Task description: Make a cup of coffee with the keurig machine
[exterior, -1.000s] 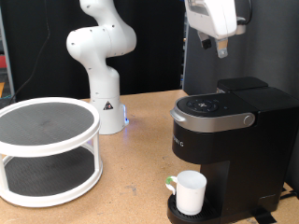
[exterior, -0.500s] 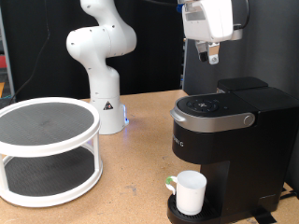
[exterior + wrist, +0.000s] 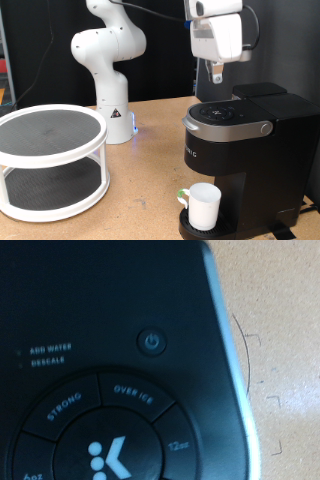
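Hovering above the keurig (image 3: 240, 150), the gripper (image 3: 216, 72) hangs over the round control panel (image 3: 226, 113) without touching it and holds nothing; whether its fingers are spread or closed cannot be told. The wrist view looks straight down on the power button (image 3: 151, 342) and the ring of brew buttons, suggesting the hand is lined up to press one. The cup (image 3: 204, 205) already stands on the drip tray, under the spout, ready to catch coffee.

The wooden table (image 3: 150, 160) carries the keurig machine (image 3: 245, 165), a white two-tier round rack (image 3: 50, 160) and a white robot arm's base (image 3: 115, 120).
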`<state>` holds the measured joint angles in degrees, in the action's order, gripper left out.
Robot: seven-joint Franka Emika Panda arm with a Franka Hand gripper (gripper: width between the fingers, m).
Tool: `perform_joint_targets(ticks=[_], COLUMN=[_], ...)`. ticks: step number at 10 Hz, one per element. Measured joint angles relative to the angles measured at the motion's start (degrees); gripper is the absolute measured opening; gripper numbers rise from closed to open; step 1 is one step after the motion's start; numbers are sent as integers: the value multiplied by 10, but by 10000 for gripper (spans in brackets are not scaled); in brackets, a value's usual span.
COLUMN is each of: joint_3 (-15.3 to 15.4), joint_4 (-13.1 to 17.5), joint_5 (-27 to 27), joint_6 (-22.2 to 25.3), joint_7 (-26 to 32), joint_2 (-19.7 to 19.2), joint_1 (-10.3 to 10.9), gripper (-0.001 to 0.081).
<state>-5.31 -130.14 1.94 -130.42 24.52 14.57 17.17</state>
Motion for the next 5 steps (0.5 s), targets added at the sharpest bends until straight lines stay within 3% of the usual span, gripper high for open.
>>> perform_joint_targets(ticks=[1, 5], joint_3=[1, 2], joint_4=[-10, -23], joint_5=[-10, -32], joint_6=[-15, -58], joint_7=[-14, -44], joint_2=[-4, -39], joint_1=[0, 0], gripper=[11, 7])
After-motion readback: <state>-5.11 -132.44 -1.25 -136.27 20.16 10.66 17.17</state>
